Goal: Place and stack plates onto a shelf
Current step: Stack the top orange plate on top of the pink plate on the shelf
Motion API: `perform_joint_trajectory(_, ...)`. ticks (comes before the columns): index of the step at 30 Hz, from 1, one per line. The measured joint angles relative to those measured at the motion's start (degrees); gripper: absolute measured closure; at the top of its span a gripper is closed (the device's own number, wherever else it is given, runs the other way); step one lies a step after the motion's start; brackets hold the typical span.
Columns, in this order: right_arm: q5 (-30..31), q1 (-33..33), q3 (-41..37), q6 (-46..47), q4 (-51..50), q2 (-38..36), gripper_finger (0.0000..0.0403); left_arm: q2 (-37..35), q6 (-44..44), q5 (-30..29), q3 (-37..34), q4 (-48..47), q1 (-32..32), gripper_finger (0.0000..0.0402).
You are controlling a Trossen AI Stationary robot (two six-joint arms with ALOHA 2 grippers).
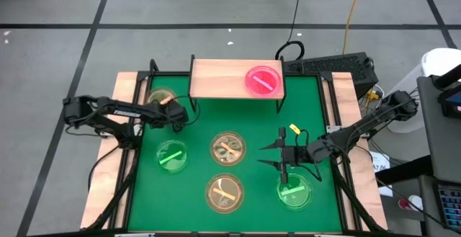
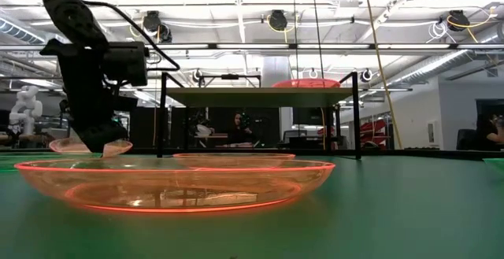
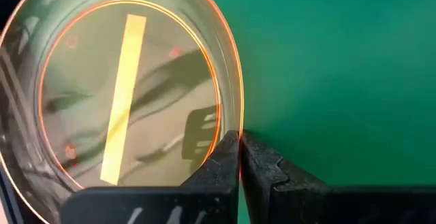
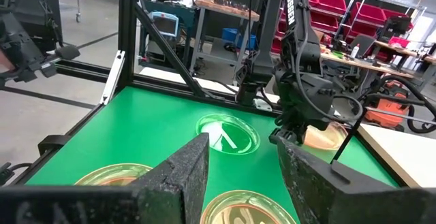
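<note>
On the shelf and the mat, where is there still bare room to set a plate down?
The shelf is bare left of the pink plate, which sits at its right end. The mat is open below the shelf's right end. The middle is crowded with two amber plates and green plates either side.

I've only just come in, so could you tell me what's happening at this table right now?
The robot is putting plates on the wooden shelf, where one pink plate already sits. The left hand is shut on the rim of an amber plate at the mat's far left corner, beside the shelf. The right hand hangs open above the mat, near a green plate. Another green plate and two amber ones wait on the mat.
</note>
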Motion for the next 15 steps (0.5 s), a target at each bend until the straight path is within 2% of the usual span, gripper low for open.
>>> perform_joint_trajectory(3, 0.0, 0.0, 0.0, -0.1, 0.0, 0.0, 0.0247, -0.9, -1.2, 0.6, 0.0, -0.3, -1.5, 0.0396)
perform_joint_trajectory(15, 0.0, 0.0, 0.0, 0.0, -0.2, 0.0, 0.0247, -6.1, -3.7, 10.3, 0.0, 0.1, -4.0, 0.0382)
